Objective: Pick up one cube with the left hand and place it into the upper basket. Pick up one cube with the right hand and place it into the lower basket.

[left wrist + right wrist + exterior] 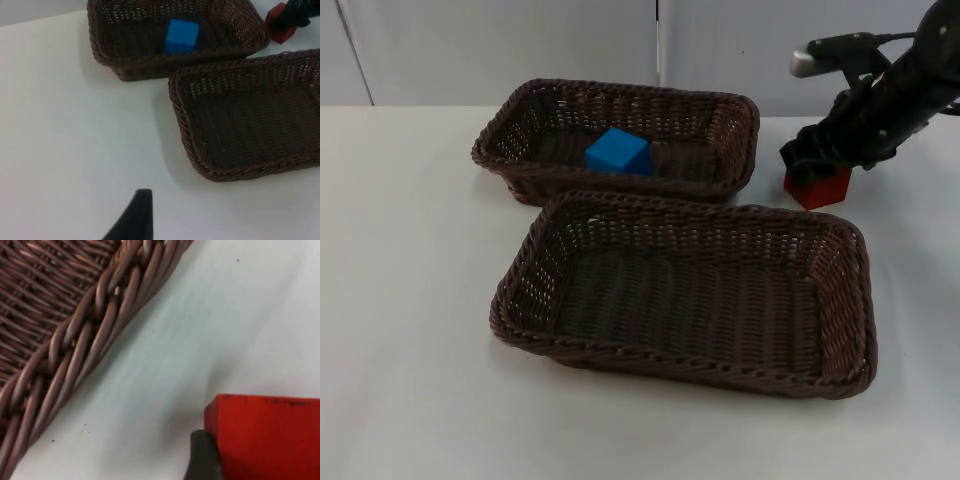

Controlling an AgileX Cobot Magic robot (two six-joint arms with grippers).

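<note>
Right claw: we see it low on the red cube, just past the right end of the upper basket. In the right wrist view a black fingertip lies against the cube's side, but we cannot tell whether the claw has clenched on it or only straddles it.
Red cube: it sits on the desk directly under the right claw, near the upper basket's woven rim and apart from it.
Lower basket: it lies toward us from the right claw, nothing in it; this is where we must take the red cube.
Upper basket: beside the right claw, with the blue cube resting on its floor, so we judge the left arm's half done.
Left claw: it waits over bare desk, well away from both baskets; we cannot tell its state.
Step in hand: we judge that we are at the grasp of the red cube.
Risk, grip: if we lift with only an edge caught, the cube may twist out and drop on the desk.
Risk, rim: a low carry from the right claw's place could catch the lower basket's wall and shove the basket.
Risk, target: the upper basket is the nearer one, so a short carry would land the cube wrongly.
</note>
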